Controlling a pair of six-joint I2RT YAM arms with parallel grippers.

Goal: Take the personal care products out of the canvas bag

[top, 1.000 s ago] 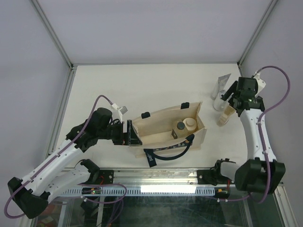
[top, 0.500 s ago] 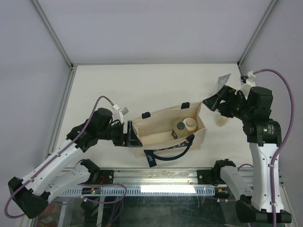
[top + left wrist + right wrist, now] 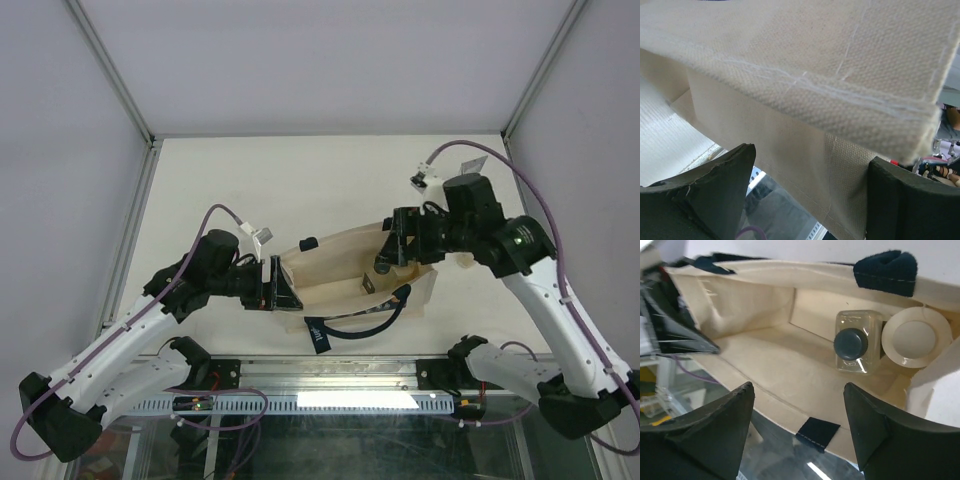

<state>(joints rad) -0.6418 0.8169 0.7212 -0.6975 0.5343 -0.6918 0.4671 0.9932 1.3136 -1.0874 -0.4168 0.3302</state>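
While the beige canvas bag sits in the middle of the tabletop with its mouth gaping upward, its navy patterned handle and dark label strap trail off the near side. Inside, at the right end, a clear bottle with a dark round cap stands just beside a beige bottle with a pale flat top. The right gripper hovers over that end, fingers spread, holding nothing. The left gripper is at the bag's left end, released, with cloth between its parted fingers.
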